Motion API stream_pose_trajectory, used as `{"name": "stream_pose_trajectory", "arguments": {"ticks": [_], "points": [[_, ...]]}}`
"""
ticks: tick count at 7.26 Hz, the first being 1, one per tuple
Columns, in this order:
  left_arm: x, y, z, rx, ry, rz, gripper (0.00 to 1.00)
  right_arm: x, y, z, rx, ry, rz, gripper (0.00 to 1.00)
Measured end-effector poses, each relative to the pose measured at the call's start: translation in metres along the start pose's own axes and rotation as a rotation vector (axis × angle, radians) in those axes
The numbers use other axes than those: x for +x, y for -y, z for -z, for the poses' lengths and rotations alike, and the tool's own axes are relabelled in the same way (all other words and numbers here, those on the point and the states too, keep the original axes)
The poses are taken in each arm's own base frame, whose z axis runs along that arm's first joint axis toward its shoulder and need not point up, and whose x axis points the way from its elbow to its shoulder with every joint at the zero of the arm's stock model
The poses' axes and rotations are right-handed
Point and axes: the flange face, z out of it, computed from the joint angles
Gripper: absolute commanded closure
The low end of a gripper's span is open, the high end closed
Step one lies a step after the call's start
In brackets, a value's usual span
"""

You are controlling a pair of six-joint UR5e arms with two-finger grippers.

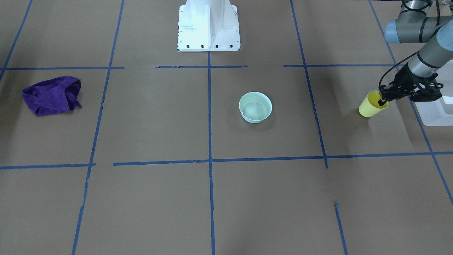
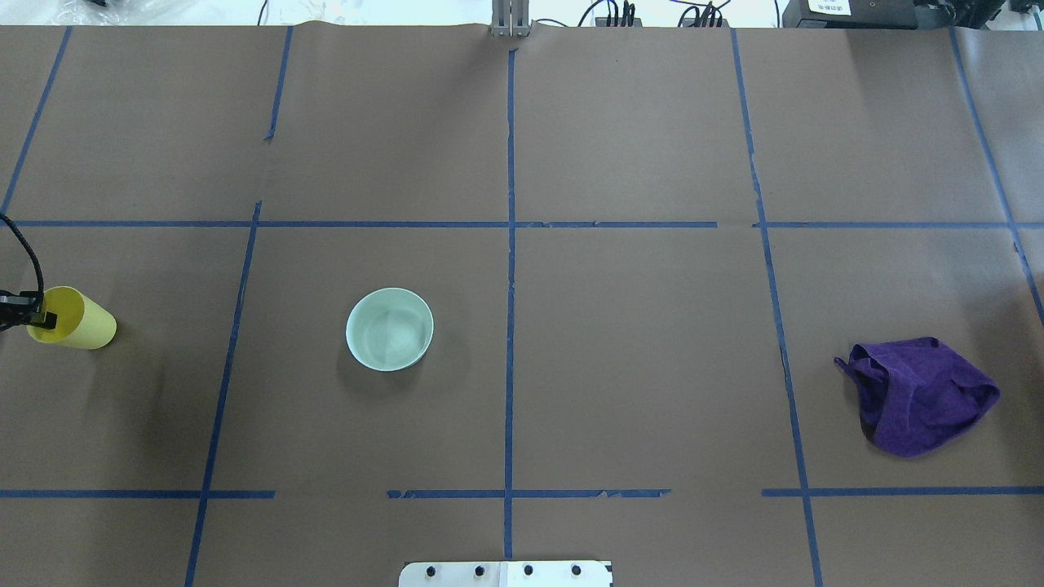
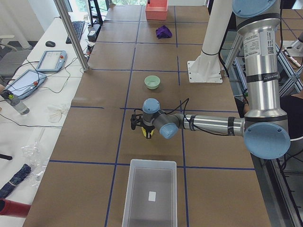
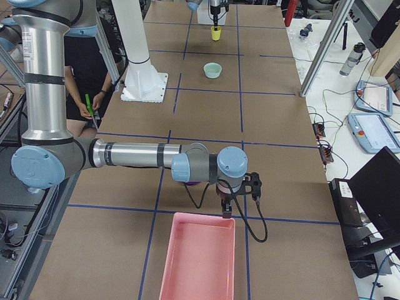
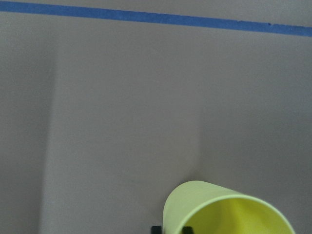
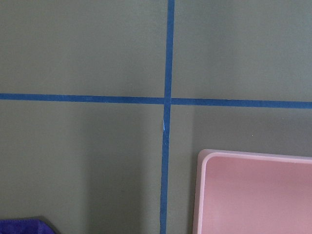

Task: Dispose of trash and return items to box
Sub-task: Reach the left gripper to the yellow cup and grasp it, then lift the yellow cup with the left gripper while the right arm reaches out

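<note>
The yellow cup (image 1: 370,107) is upright, its mouth toward my left gripper (image 1: 382,101), which is shut on its rim with one finger inside and one outside. The cup also shows in the overhead view (image 2: 80,319), held at the table's far left by the left gripper (image 2: 41,319), and in the left wrist view (image 5: 226,209). The mint-green bowl (image 1: 255,107) stands upright and alone near the table's middle (image 2: 390,328). The translucent white box (image 1: 436,112) is just beyond the cup, at the table's left end (image 3: 150,194). My right gripper (image 4: 226,209) hangs by a pink bin; I cannot tell whether it is open or shut.
A crumpled purple cloth (image 1: 52,95) lies at the table's right end (image 2: 917,395). A pink bin (image 4: 199,259) sits there too, and its corner shows in the right wrist view (image 6: 253,195). The white robot base (image 1: 208,26) stands at the near middle edge.
</note>
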Motion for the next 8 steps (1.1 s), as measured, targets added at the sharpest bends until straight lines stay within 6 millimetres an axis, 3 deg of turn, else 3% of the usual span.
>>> {"name": "stream_pose_trajectory", "arguments": {"ticks": [2, 4, 6, 8], "points": [[0.018, 0.0, 0.021, 0.009, -0.017, -0.01, 1.0, -0.007, 0.004, 0.004, 0.01, -0.001, 0.014, 0.0], [0.03, 0.011, 0.053, 0.03, -0.006, -0.009, 1.0, -0.027, 0.008, 0.018, 0.038, 0.02, 0.02, 0.0], [0.014, 0.041, 0.094, 0.061, 0.056, -0.043, 1.0, -0.047, 0.007, 0.021, 0.037, 0.08, 0.008, 0.0], [-0.005, 0.09, 0.147, 0.082, 0.131, -0.122, 1.0, -0.079, 0.01, 0.032, 0.047, 0.142, -0.016, 0.0]]}}
